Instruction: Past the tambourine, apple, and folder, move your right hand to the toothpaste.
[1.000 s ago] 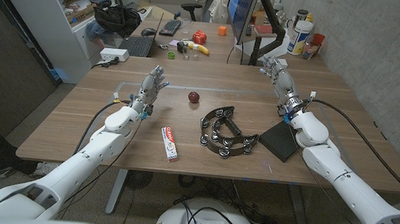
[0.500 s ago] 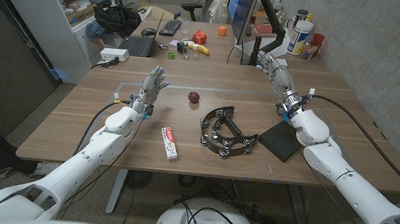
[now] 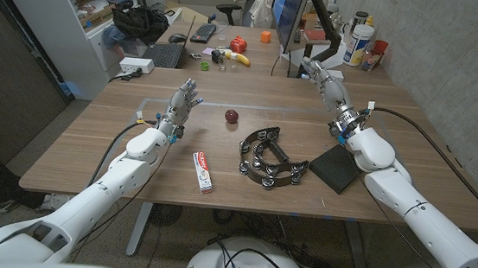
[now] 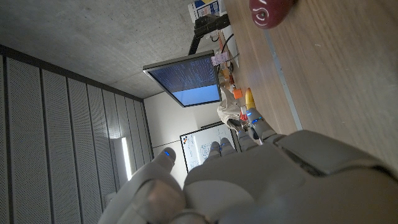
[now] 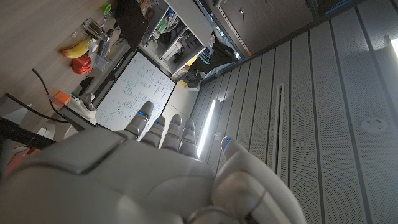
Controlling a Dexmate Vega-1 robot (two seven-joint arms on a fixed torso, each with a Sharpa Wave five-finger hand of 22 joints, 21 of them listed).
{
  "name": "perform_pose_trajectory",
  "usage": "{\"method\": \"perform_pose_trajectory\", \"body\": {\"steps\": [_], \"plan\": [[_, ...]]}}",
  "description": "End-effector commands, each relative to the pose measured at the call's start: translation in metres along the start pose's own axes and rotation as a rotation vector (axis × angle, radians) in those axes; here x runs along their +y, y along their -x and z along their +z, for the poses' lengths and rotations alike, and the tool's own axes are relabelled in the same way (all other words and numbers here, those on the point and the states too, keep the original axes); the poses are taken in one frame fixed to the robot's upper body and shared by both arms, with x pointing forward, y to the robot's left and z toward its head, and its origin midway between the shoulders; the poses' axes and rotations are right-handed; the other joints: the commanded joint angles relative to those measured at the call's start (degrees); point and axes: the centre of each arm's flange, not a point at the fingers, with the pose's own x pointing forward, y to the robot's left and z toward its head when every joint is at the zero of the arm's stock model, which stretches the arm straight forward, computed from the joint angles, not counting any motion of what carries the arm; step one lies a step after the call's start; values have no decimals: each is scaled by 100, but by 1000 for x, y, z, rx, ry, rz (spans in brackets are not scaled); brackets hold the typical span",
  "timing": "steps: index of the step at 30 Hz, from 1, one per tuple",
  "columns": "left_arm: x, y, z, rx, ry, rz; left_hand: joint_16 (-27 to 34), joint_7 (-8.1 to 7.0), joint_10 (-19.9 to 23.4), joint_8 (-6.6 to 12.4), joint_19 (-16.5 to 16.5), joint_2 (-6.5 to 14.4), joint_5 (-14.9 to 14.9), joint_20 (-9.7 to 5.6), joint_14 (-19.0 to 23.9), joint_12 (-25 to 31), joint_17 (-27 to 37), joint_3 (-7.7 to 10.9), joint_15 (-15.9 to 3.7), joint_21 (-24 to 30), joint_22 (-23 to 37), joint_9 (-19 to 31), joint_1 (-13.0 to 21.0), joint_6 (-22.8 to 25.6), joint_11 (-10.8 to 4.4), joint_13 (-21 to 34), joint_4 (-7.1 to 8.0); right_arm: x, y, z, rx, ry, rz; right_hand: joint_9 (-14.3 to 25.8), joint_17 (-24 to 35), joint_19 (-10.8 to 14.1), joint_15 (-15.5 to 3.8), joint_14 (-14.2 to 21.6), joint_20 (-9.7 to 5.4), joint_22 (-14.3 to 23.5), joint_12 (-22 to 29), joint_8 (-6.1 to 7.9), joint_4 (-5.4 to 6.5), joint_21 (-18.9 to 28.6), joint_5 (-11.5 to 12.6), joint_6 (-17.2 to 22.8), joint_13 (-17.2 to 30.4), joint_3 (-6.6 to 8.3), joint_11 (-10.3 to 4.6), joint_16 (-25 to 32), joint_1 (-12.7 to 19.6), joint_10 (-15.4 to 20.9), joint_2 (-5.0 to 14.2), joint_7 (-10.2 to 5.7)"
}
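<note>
- One toothpaste (image 3: 204,171) is lying on the table (image 3: 116,154), at about 8 o'clock from the tambourine (image 3: 265,160).
- One apple (image 3: 232,116) is sitting at 11 o'clock from the tambourine; one dark folder (image 3: 335,168) is lying at 3 o'clock, just beside it.
- The right hand (image 3: 327,87) is hovering released, fingers apart, grasping nothing, at 12 o'clock from the folder.
- The left hand (image 3: 181,107) is staying released too, at 9 o'clock from the apple.

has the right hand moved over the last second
Yes. In the head view the right hand has shifted away from the black folder toward the table's far edge, and slightly toward the robot's left.
</note>
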Motion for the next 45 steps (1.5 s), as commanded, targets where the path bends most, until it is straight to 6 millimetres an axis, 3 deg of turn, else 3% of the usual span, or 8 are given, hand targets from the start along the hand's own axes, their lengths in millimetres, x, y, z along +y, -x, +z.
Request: {"method": "perform_pose_trajectory", "body": {"steps": [1, 45], "plan": [[2, 2, 0, 1, 0, 9, 44, -43, -892, 38, -1150, 648, 28, -528, -1148, 48, 30, -3, -319, -18, 35, 33, -24, -994, 45, 22, -3, 11, -6, 12, -26, 58, 61, 31, 18, -15, -312, 3, -619, 18, 8, -15, -28, -28, -8, 30, 18, 28, 8, 36, 61, 3, 361, -12], [14, 9, 3, -1, 1, 25, 40, 5, -809, 41, -1105, 632, 33, -466, -1090, 52, 29, -66, -276, -35, 38, 33, -42, -903, 66, 21, 0, 52, -12, 50, -159, 227, 230, 31, 16, 34, -320, 27, -640, 20, 9, -14, -29, -97, -14, 60, 17, 31, -2, 43, 85, 46, 375, -8]]}}
